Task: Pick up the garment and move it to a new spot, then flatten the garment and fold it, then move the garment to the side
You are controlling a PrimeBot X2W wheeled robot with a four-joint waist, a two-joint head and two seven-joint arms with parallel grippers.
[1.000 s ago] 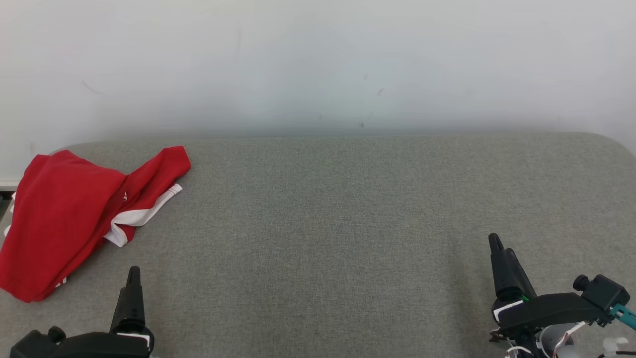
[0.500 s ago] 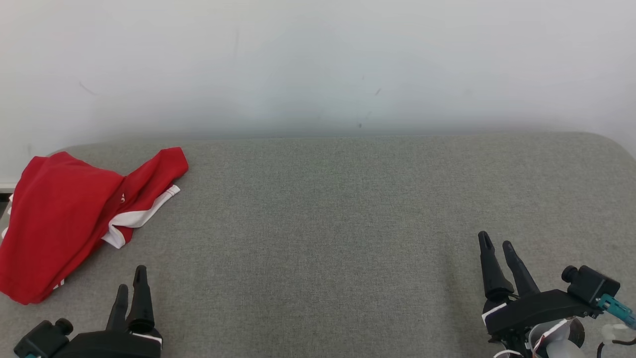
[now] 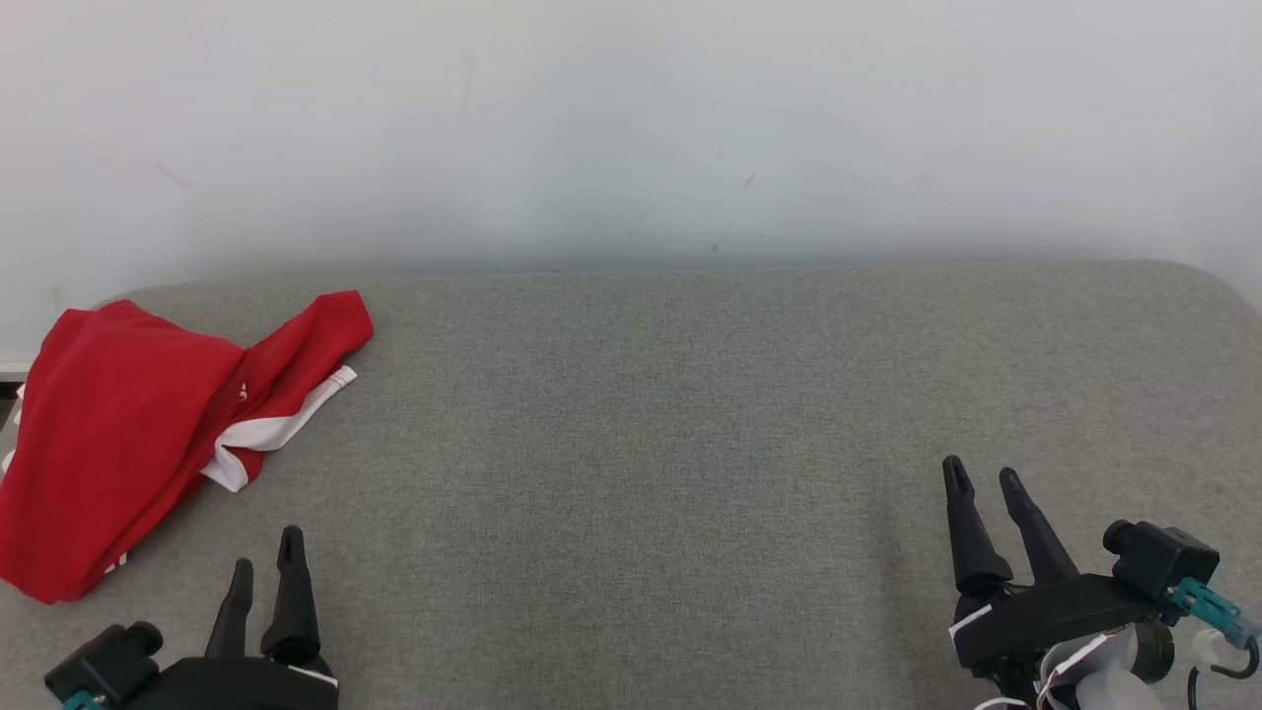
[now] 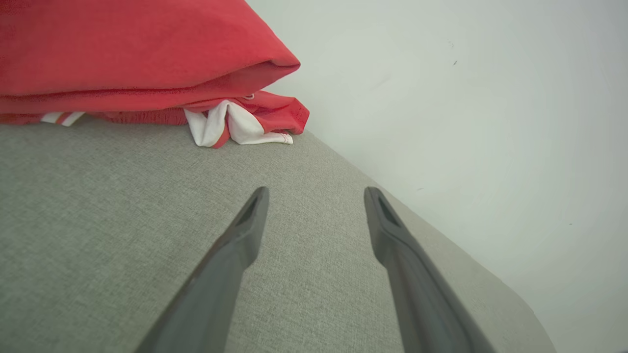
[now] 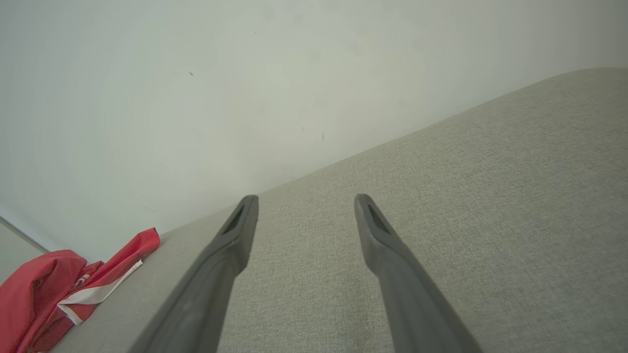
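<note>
The red garment (image 3: 128, 434) lies crumpled at the frame's left on the tabletop (image 3: 641, 444), slanting lower left to upper right; it is up-left of the left gripper (image 3: 266, 548), the nearer; the right gripper (image 3: 980, 467) is well apart; both jaws open, empty.

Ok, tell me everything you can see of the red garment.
The garment is red, of soft-looking cloth, with white trim along one edge and small white marks near its near end. It lies crumpled and loosely doubled over in a heap, not flattened, at the far left of the grey fabric surface, reaching that surface's left edge. Only the surface touches it. The open left gripper stands apart from it, nearer the robot.
</note>
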